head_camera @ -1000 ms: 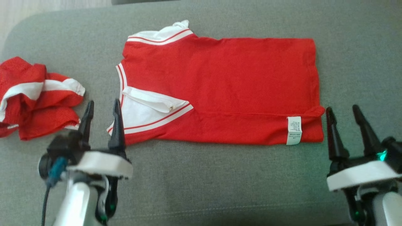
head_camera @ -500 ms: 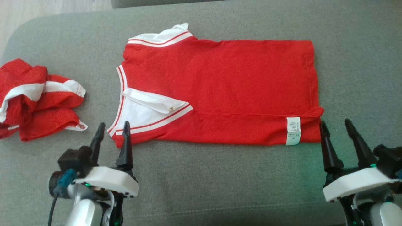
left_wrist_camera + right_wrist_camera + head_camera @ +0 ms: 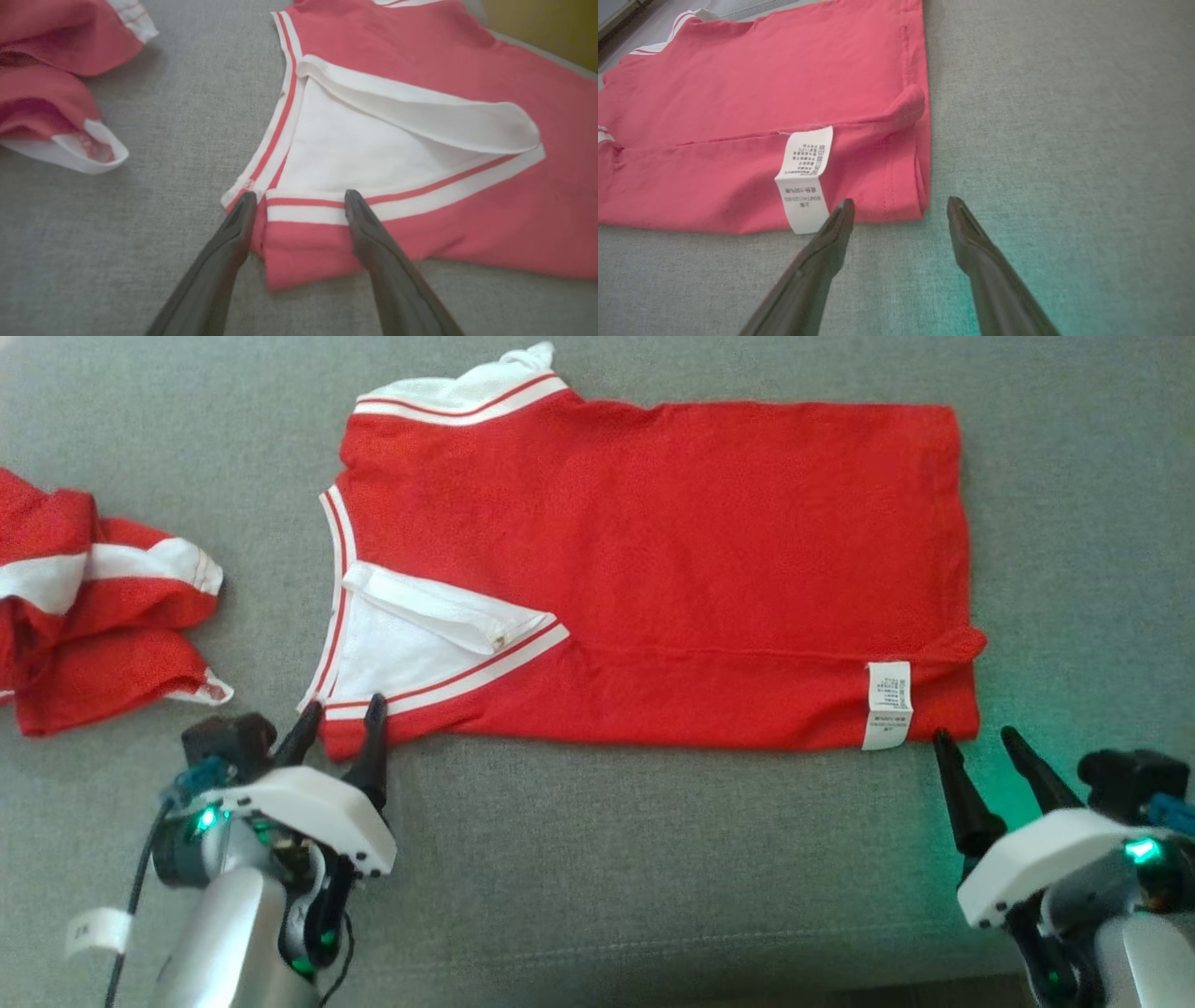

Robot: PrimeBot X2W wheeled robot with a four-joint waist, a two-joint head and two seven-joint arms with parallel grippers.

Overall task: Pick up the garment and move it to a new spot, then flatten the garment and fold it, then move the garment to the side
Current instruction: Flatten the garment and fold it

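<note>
The flat red-and-white cloth shirt looks folded once; the left claw and right claw sit spread apart at its near corners, with more folding and moving to do.

Head: overhead, downward. 2 wrists: low, close, garment corners.

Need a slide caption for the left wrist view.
Open left gripper straddling the collar-side corner of the flattened red shirt on a grey cushion, second red garment crumpled nearby.
</note>
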